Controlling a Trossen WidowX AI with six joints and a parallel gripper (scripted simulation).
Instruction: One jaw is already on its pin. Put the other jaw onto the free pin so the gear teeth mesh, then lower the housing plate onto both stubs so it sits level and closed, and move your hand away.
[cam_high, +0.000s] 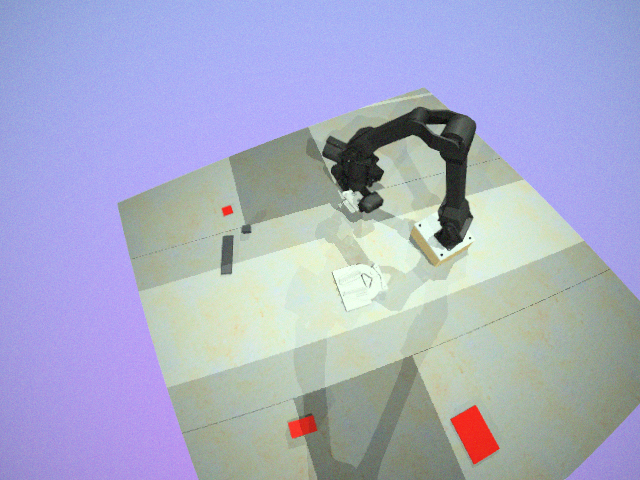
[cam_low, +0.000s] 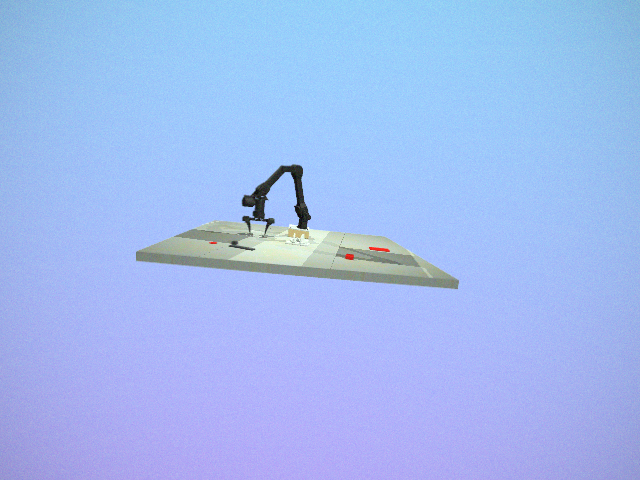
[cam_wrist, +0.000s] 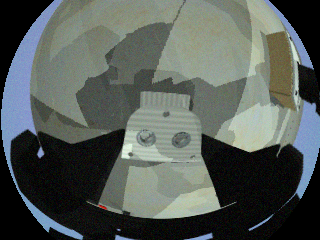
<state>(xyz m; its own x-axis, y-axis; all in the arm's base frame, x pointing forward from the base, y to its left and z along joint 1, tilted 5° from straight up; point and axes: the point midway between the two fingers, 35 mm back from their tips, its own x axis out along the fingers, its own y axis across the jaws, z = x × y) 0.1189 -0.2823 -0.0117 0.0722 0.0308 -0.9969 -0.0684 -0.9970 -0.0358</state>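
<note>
A pale plate (cam_wrist: 162, 124) (cam_high: 348, 200) with two round holes and a ribbed end lies low on the table under my gripper; it looks like the housing plate. My gripper (cam_wrist: 163, 133) (cam_low: 257, 236) points down and is open, one finger at each side of that plate. Whether the fingers touch it, I cannot tell. A white assembly (cam_high: 351, 296) (cam_low: 297, 240) with a flat base, a curved part and small upright parts stands apart, nearer to the top view. Its jaws, pins and gear teeth are too small to tell apart.
The arm's base stands on a wooden block (cam_high: 427, 248) (cam_low: 298, 234) (cam_wrist: 281, 62). A dark bar (cam_high: 226, 254) and a small dark block (cam_high: 246, 228) lie at the left. A small red square (cam_high: 227, 210), a red block (cam_high: 302, 426) and a larger red block (cam_high: 475, 434) lie farther out.
</note>
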